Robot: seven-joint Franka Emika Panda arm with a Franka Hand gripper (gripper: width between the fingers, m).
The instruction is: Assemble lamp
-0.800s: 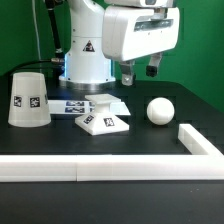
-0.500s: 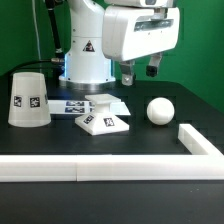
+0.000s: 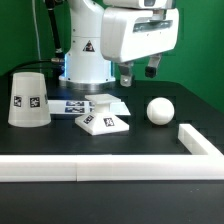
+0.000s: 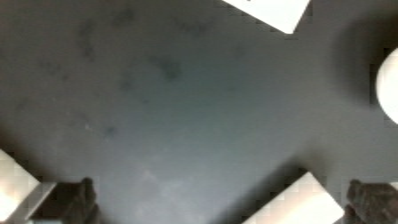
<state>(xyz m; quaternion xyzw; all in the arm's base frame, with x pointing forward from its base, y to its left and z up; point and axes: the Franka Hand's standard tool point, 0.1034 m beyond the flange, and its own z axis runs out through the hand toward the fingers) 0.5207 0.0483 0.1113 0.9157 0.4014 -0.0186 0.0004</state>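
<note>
Above the black table (image 3: 150, 135), exterior view: the claw (image 3: 140, 74) hangs in the air with its fingers pointing down. The fingers are spread with nothing between them, so it is released. The arm (image 3: 135, 35) shows a bulky white wrist housing sitting straight over the claw, clear of the table. Its white pedestal (image 3: 85, 50) stands behind the base.

- Base (image 3: 103, 121): sloped square foot with a neck and a square plate on top, lying on the table, tag on the face toward the camera. The claw is behind it, toward the exterior view's right and higher, and does not touch it.
- Bulb (image 3: 160, 110): on the table to the exterior view's right of the base, near it but apart. It lies lower than the claw and does not touch it.
- Shade (image 3: 28, 98): stands wide end down, well apart from the base on the exterior view's left. It is the part farthest from the claw.
- Marker board (image 3: 72, 104): lies flat just behind the base.
- Rail (image 3: 100, 170): runs in front of the base and turns back at the exterior view's right.

Wrist view: the camera looks down on the dark table (image 4: 178, 100). Two dark fingertips (image 4: 63, 200) stand wide apart with table and the end of a white block between them, which confirms the claw (image 4: 217, 200) is released. A white corner (image 4: 276, 12) and a white rounded edge (image 4: 388, 90) sit at the frame margins. Both are blurred and I cannot tell which parts they are.
</note>
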